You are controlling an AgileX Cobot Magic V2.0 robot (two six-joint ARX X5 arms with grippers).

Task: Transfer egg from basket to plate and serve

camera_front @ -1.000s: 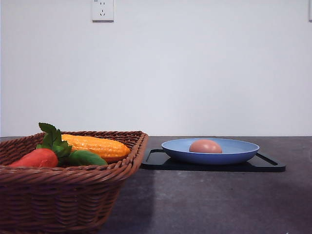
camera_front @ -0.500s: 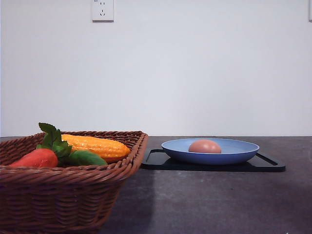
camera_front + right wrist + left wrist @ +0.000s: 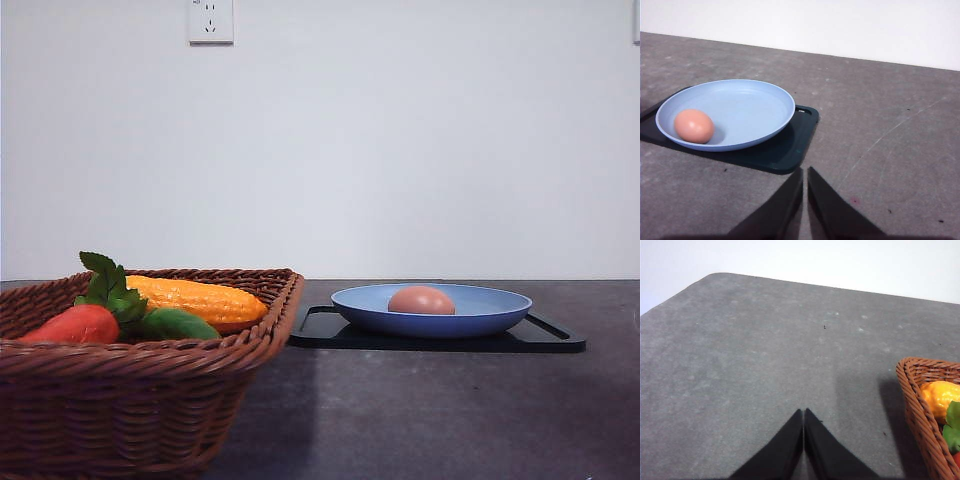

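The salmon egg (image 3: 421, 300) (image 3: 694, 126) lies in the light blue plate (image 3: 485, 310) (image 3: 750, 107), toward one side of it. The plate rests on a flat black tray (image 3: 545, 337) (image 3: 785, 150). The brown wicker basket (image 3: 130, 400) (image 3: 920, 405) stands at the front left. My left gripper (image 3: 803, 425) is shut and holds nothing, over bare table beside the basket. My right gripper (image 3: 805, 182) is shut with only a thin slit between its fingers, holding nothing, and sits a little away from the tray's corner.
In the basket lie a yellow corn cob (image 3: 195, 298) (image 3: 940, 397) and a red-orange carrot-like vegetable (image 3: 75, 325) with green leaves (image 3: 110, 285). The grey table (image 3: 450, 410) runs back to a white wall with a socket (image 3: 210, 20).
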